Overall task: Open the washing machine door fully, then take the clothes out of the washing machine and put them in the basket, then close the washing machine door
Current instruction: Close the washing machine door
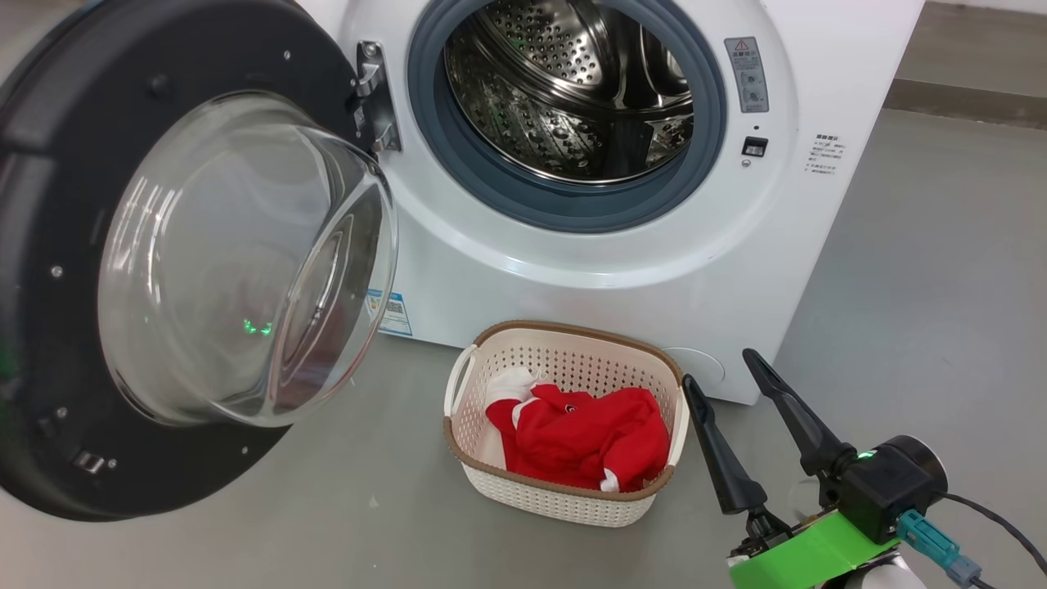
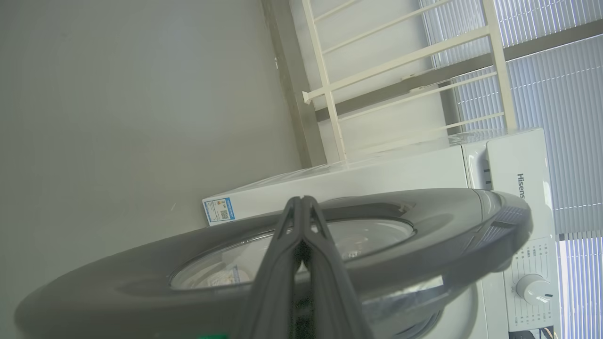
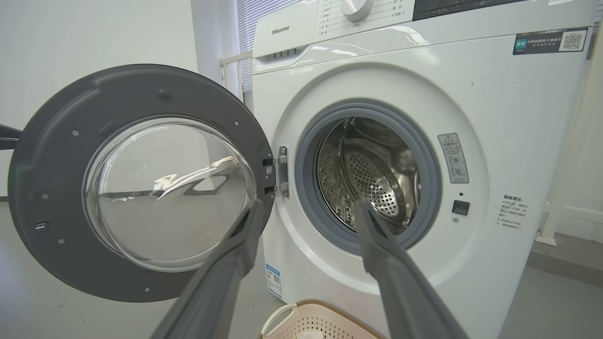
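Head view: clothes (image 1: 585,433) are lying in the basket (image 1: 564,501), right gripper (image 1: 718,366) fingers standing apart, empty; left gripper (image 2: 304,201) fingers are pressing together.

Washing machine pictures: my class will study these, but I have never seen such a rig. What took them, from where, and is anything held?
A wheeled robot with two arms took them. The head view looks down from its head: the washing machine stands with its door swung open, the drum looks empty, and red clothes lie in the basket on the floor. Its right claw is open, holding nothing. The left wrist view looks along the left claw, shut and empty, near the door's outer face. The right wrist view looks along the right claw toward the drum.
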You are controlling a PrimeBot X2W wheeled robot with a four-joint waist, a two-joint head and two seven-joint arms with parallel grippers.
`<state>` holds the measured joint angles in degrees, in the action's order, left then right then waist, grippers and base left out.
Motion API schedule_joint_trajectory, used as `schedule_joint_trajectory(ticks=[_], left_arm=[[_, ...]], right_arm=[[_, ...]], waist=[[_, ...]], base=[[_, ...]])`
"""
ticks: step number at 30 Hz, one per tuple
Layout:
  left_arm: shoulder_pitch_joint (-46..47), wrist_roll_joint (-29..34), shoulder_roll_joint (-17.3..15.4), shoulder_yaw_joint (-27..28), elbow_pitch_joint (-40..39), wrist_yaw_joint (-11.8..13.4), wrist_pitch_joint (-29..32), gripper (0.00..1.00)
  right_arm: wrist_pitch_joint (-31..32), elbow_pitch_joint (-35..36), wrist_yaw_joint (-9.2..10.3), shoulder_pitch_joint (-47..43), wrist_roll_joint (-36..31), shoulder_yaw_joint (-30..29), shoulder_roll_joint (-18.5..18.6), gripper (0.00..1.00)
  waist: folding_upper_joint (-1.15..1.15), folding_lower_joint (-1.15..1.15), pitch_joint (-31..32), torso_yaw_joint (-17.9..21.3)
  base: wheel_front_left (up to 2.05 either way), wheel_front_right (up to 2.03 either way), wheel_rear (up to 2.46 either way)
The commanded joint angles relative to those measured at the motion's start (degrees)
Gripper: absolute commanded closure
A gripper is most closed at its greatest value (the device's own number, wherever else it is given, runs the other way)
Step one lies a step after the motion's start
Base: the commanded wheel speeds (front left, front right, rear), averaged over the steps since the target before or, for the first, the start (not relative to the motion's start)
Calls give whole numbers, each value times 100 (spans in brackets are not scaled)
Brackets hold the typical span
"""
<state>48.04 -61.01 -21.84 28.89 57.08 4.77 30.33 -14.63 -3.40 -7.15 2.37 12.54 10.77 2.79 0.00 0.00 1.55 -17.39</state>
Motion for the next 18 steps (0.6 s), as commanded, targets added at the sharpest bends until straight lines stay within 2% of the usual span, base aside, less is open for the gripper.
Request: schedule_joint_trajectory(ticks=[1,9,13,18], left_arm=[[8,-11,-255,-2,-76,-93,139,100],[-46,-240,-166,86,-13,-411,373,100],[-82,-432,-4,156,-157,-600,563,100],[-256,-644,269,248,-410,-673,751,100]], right_arm=[[-37,189,-34,173,-35,138,9,0],[-37,261,-34,209,-27,131,9,0],[-37,268,-34,189,-9,84,9,0],[-37,264,-34,179,76,104,9,0]], waist=[[0,0,-4,9],[0,0,-68,16],[0,0,-88,-18],[0,0,-67,-75]], base=[[0,0,0],[0,0,0],[0,0,0],[0,0,0]])
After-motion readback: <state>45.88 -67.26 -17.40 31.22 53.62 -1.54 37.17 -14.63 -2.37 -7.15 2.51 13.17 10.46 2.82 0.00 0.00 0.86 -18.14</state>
